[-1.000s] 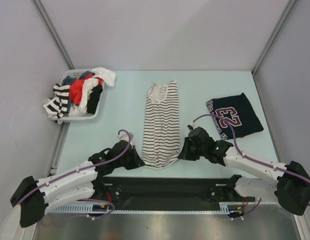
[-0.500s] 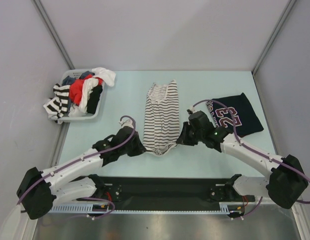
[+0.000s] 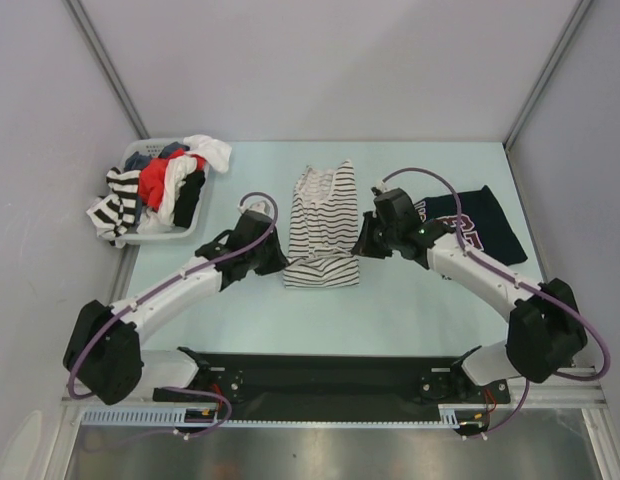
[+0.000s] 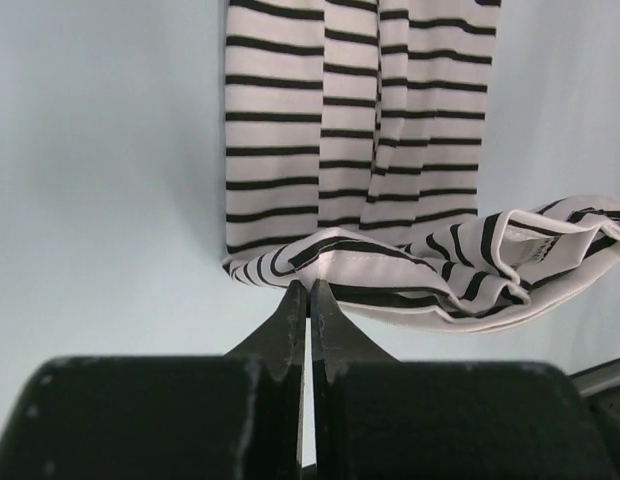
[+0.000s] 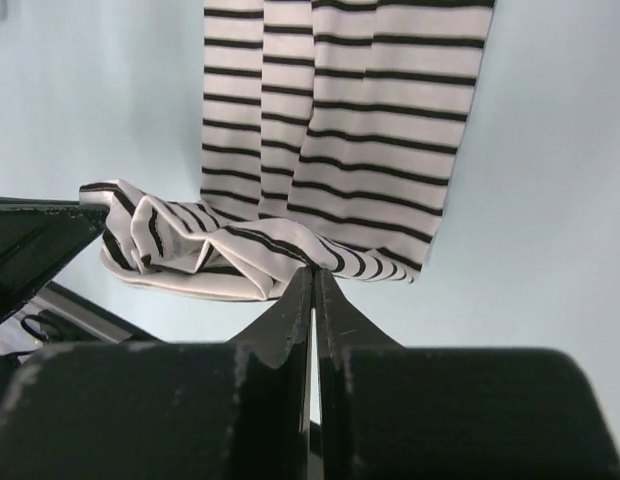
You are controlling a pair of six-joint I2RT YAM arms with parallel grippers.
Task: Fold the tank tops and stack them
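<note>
Item: striped tank top (image 3: 325, 215), white with thin dark stripes, lying lengthwise at the middle of the table (image 3: 250, 170), neck toward the far edge. Its near hem (image 4: 410, 275) is raised off the surface and doubled back over the body. Item: my left tool (image 4: 310, 290), clenched on the hem's left corner. Item: my right tool (image 5: 313, 275), clenched on the hem's right corner, with the cloth sagging in a loose roll between the two. Item: navy tank top (image 3: 490, 235), toward the right edge and well apart from the striped one. It looks like a compact fold, though my right arm (image 3: 470, 265) covers part of it, so I cannot be sure. Item: basket (image 3: 165, 238) at the far left corner, heaped with other clothes (image 3: 165, 180). Step in hand, as I judge it: the half-fold of the striped top, hem to neck. The next move calls for both tools to travel level and together toward the far edge, lay the hem square on the far end, then let go. Uneven travel would likely skew the fold. Stacking is not yet done.
</note>
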